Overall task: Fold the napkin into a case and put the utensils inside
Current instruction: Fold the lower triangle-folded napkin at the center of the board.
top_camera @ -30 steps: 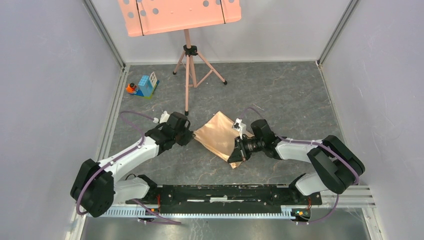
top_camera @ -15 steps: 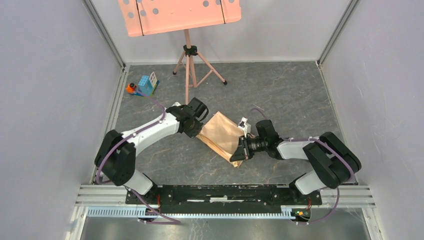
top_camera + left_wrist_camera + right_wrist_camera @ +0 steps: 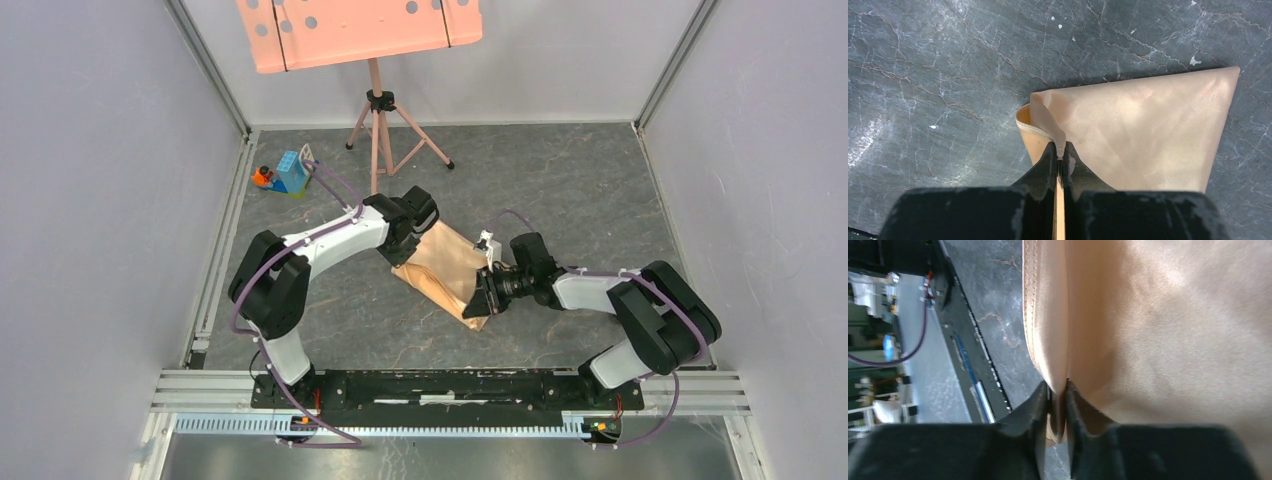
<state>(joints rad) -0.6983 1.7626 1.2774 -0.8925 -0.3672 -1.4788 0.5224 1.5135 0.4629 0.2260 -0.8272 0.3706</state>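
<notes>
The peach-orange napkin (image 3: 445, 268) lies folded in the middle of the dark stone-patterned floor. My left gripper (image 3: 418, 232) is at its far left edge. In the left wrist view the left gripper (image 3: 1060, 152) is shut on a lifted corner of the napkin (image 3: 1138, 130). My right gripper (image 3: 482, 296) is at the near right corner. In the right wrist view the right gripper (image 3: 1057, 389) holds a doubled fold of the napkin (image 3: 1158, 330) between close-set jaws. No utensils are in view, and no finished case shows.
A salmon-pink perforated stand tray (image 3: 360, 32) on a tripod (image 3: 378, 140) stands at the back. A small toy block set (image 3: 290, 172) sits at the back left. Grey walls close in both sides; the arms' mounting rail (image 3: 450, 385) runs along the near edge.
My left arm swung right and forward, carrying the napkin's left edge over the cloth, which is now narrower. My right gripper stayed at the near right corner, its jaws slightly looser.
</notes>
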